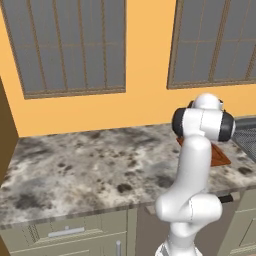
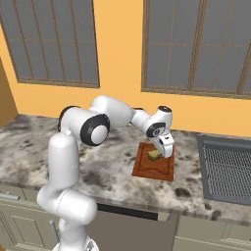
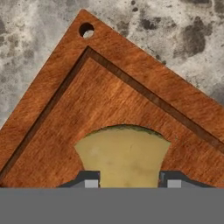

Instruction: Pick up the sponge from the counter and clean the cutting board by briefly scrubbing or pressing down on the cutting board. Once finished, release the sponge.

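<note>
End effector (image 3: 127, 181) gripping sponge (image 3: 123, 153) over cutting board (image 3: 109, 100).

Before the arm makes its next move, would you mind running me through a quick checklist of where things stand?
1. Sponge between the gripper fingers: ok.
2. Sponge over the cutting board, not the counter: ok.
3. Sponge pressed flat on the board: cannot tell.
4. Board lying flat on the counter: ok.
5. Gripper away from the grated surface: ok.
6. Sponge released: not ok, jaws closed on it.
</note>
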### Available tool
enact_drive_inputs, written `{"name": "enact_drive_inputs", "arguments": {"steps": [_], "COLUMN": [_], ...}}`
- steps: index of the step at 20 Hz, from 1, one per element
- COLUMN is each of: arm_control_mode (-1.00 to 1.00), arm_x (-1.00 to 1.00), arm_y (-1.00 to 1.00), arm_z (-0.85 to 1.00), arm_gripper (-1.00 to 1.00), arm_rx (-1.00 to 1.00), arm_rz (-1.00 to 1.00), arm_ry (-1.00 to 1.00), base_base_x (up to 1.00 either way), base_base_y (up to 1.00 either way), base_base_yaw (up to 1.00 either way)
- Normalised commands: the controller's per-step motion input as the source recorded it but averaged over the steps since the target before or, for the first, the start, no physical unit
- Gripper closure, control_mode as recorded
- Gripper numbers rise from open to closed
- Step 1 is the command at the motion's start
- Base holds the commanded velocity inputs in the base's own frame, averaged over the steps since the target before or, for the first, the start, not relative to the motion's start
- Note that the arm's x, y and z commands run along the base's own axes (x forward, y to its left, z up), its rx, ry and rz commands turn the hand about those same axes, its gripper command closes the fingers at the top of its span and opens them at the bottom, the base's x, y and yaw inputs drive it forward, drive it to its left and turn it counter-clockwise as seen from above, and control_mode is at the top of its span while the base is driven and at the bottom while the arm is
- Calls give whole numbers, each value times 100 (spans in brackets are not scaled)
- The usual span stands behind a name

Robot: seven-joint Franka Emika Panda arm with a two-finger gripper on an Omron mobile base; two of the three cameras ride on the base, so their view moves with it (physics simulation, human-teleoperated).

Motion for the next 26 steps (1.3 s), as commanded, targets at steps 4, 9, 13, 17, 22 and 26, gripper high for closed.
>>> {"name": "enact_drive_inputs", "arguments": {"steps": [4,9,13,17,22,26], "arm_control_mode": [-100,-100,-100,-100,-100,-100], "arm_x": [63,51,40,1,-33,-66], "arm_y": [67,48,32,4,-23,-16], "arm_z": [-21,-14,-9,-16,-38,-47], "arm_gripper": [100,100,100,100,100,100], "arm_rx": [0,0,1,1,0,0], "arm_rz": [-2,-1,-1,-4,-5,-6], "arm_ry": [0,0,0,4,13,12], "base_base_x": [0,0,0,0,0,0], "base_base_y": [0,0,0,0,0,0], "base_base_yaw": [0,0,0,0,0,0]}}
